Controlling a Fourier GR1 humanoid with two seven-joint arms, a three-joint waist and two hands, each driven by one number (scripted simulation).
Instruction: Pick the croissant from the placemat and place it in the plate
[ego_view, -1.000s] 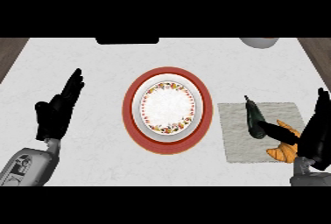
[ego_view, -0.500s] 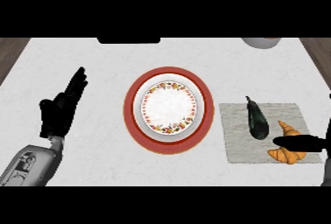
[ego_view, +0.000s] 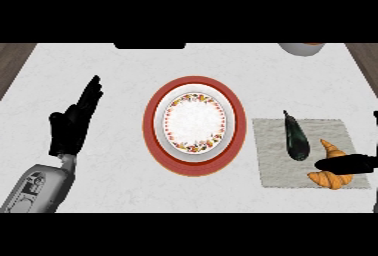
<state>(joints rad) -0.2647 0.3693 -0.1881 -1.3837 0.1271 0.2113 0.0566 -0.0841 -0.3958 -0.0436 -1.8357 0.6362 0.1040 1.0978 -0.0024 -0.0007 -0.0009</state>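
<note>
Head view, the only one I have. The croissant (ego_view: 330, 179) lies at the 5 o'clock corner of the placemat (ego_view: 277, 160), close to the view's right edge. Its long axis runs roughly 12 to 6, tipped a little toward 11, with the thin tip up top and the fat curve below. An aubergine (ego_view: 297, 140) shares the mat at the croissant's 11 o'clock, just beside it and about parallel. I can't tell whether they touch.

The right hand (ego_view: 351, 164) comes in from 3 o'clock. Only a black strip of it shows, lying across the croissant's middle and crossing the long axis nearly square. The remainder is out of frame, so I cannot tell how far the hand is closed or whether it has hold of the croissant. I judge this to be the grasp step, with the croissant not yet lifted off the mat.

The plate (ego_view: 193, 122) sits on a red underplate (ego_view: 158, 150) at the croissant's 10 o'clock, and the underplate's rim is just beside the mat's 9 o'clock edge. I expect the carry to run from the mat toward 10 o'clock, passing over or near the aubergine.

The left hand (ego_view: 72, 127) rests at the plate's 9 o'clock, flat and open, holding nothing and well apart from the croissant. The right hand is plainly the nearer one.
</note>
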